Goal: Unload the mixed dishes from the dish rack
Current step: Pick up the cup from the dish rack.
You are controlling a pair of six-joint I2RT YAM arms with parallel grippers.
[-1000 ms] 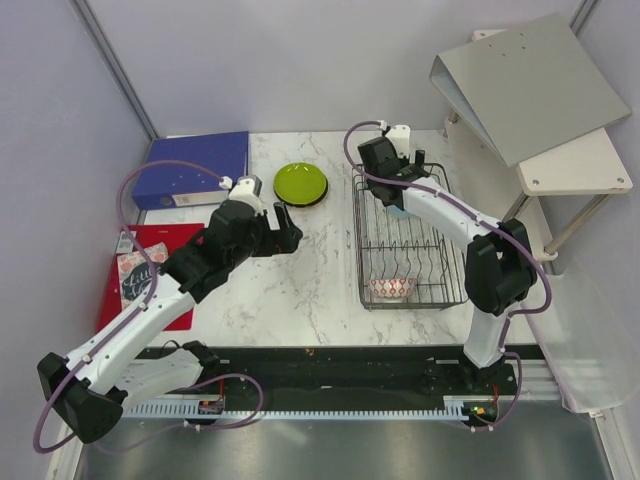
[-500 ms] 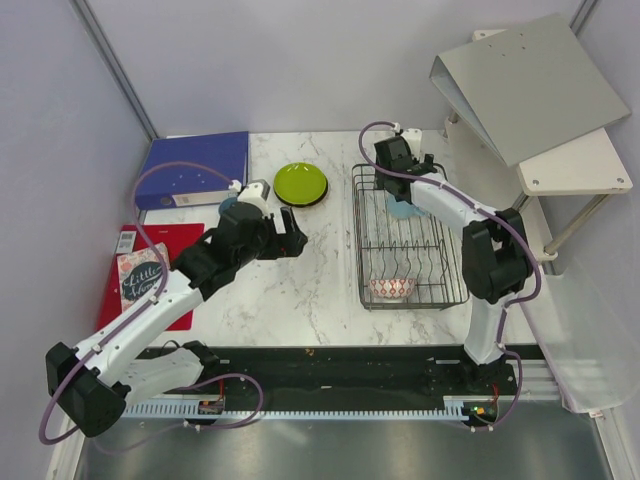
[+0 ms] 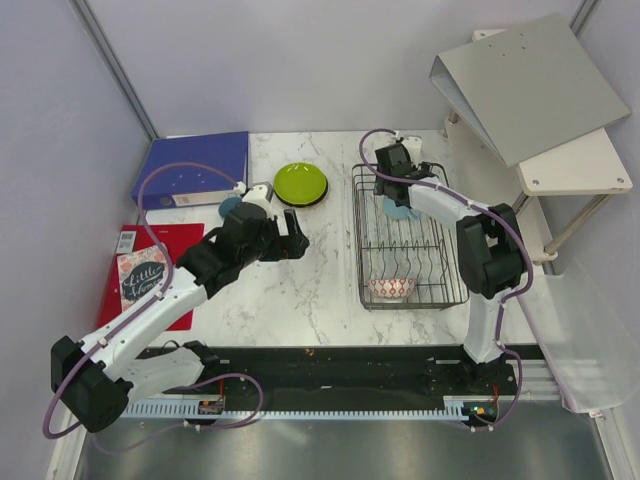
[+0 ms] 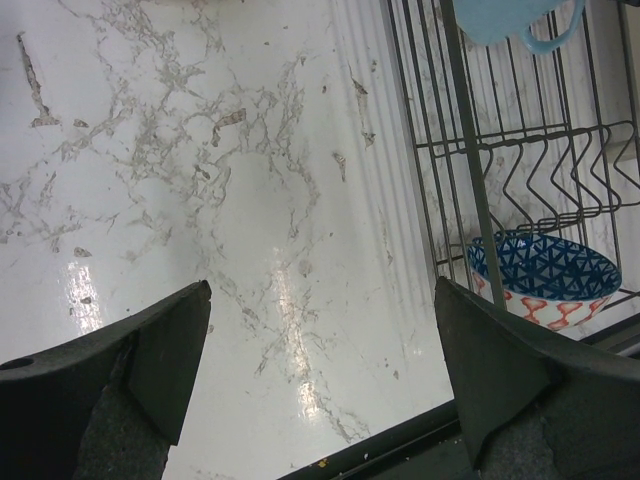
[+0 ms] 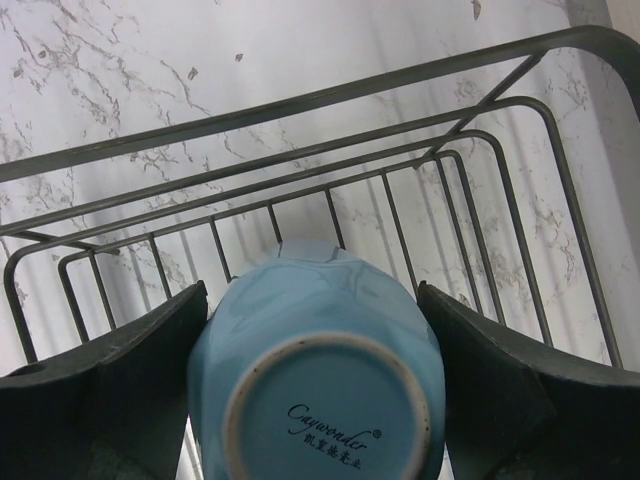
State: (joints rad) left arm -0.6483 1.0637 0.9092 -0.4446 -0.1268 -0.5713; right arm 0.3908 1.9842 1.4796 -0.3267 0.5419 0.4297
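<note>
Right gripper [image 5: 315, 380]: jaws now straddle the cup [image 5: 318, 375], clamped on it.
Left gripper [image 4: 320, 375]: open, slightly lower.
Rack [image 3: 432, 290]: unmoved.

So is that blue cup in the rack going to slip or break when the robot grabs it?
The blue cup looks glossy and glazed, so it is probably a bit slippery between the right gripper's fingers. It seems to be hard ceramic, likely stiff, and it could chip if knocked against the rack wires. It is upside down, base up, so it probably won't roll.
</note>
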